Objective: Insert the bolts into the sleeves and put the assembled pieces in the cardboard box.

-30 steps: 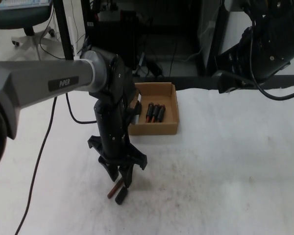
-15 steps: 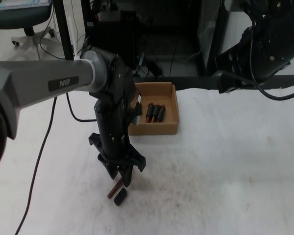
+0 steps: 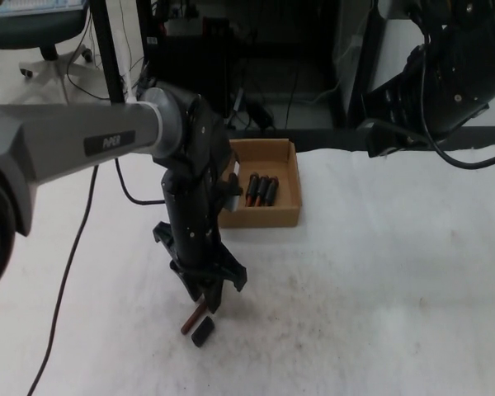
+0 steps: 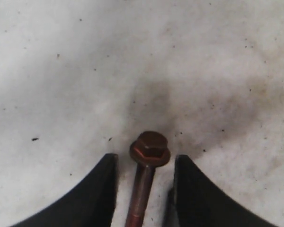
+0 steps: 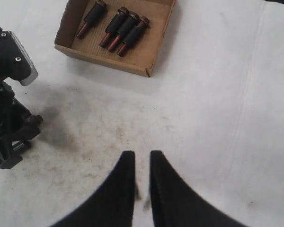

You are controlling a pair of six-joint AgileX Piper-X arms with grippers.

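A rust-brown bolt lies on the white bench, with a short black sleeve beside it, toward the near edge. My left gripper points straight down just above them. In the left wrist view the bolt sits between the open fingers with a gap on each side. The cardboard box stands farther back and holds several assembled pieces. My right gripper hangs high over the bench, shut on nothing, with the box and its pieces ahead of it.
The right arm's dark body stays up at the back right. A black cable trails over the left part of the bench. Dark smudges mark the cloth around the bolt. An office chair stands behind.
The left gripper has risen a little and drawn back from the sleeve, which now lies uncovered. Bolt, sleeve, box and right arm have stayed where they were.
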